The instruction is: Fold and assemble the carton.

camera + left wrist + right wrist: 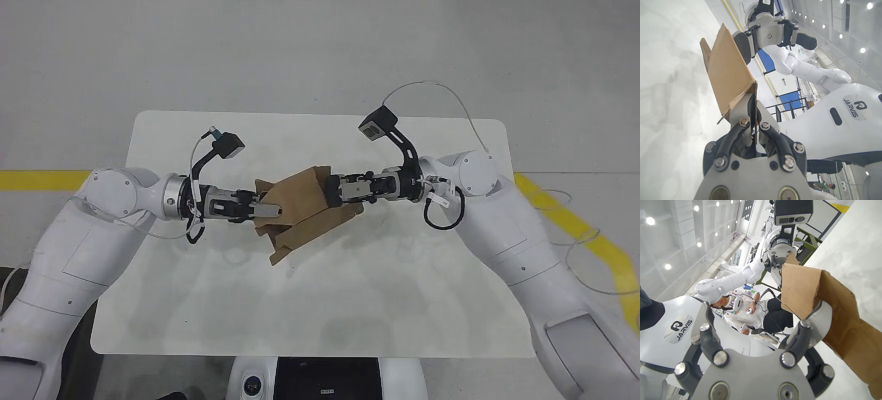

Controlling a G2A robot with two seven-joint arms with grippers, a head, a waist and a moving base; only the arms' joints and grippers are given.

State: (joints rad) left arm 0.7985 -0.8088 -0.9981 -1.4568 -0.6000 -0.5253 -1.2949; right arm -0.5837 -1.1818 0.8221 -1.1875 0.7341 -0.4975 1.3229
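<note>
Pressed together, the grey metal fingers (738,111) of my left gripper (753,108) pinch a thin flap of the carton (728,72), seen edge-on between them. My right gripper (773,42) stands spread wide on the carton's right. One dark, finely textured pad (742,47) lies along a flat panel and the other is well clear. The carton is brown corrugated cardboard, partly folded, with creased flaps. It sits between both arms over the middle of the smooth white table (420,300), which has rounded corners.
</note>
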